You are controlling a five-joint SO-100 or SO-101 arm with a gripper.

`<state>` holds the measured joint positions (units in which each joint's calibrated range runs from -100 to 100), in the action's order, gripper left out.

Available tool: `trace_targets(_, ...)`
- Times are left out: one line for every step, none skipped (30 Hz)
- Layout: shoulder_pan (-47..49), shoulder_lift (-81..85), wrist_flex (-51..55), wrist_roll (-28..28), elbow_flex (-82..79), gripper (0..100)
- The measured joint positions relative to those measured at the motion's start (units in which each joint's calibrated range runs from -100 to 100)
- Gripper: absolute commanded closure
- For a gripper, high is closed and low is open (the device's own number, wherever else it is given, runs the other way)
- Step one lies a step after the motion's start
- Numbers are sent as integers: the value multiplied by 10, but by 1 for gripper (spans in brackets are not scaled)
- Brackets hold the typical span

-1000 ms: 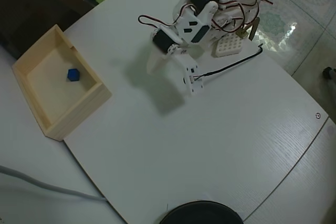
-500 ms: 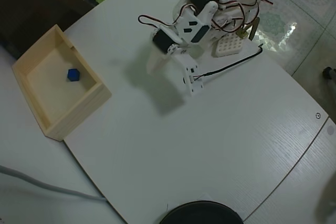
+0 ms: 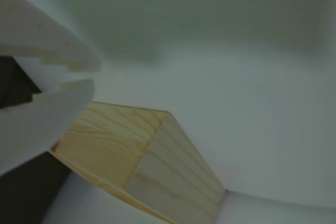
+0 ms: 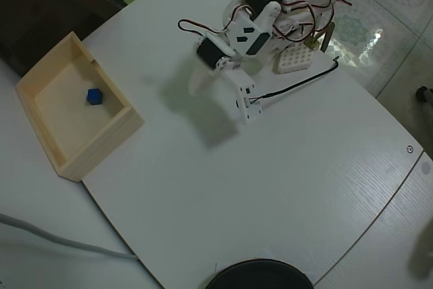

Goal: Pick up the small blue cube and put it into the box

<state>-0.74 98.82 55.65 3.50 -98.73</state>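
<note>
White laminated bench fills most of the overhead view, with tiled floor at the upper right and a green cloth at the top edge. On the left side of this bench stands the shallow rectangular box of pale unpainted wood, and the tiny bright-blue cube lies on its floor, near the middle, apart from all walls. So the main part of the task looks finished: the cube is in the box.

The white arm is folded near its base, well apart from the box. Its hand holds nothing blue. In the wrist view the two white fingers appear at the left with a narrow gap between them, so the hand seems nearly together and empty, though the picture is blurred there. A corner of the wooden box shows below them.

What probably remains is only bringing the arm to rest.
</note>
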Motion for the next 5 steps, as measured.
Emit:
trace_targets(0, 0, 0, 0, 0, 99)
trace_targets(0, 0, 0, 0, 0, 99)
trace_targets(0, 0, 0, 0, 0, 99)
trace_targets(0, 0, 0, 0, 0, 99)
trace_targets(0, 0, 0, 0, 0, 99)
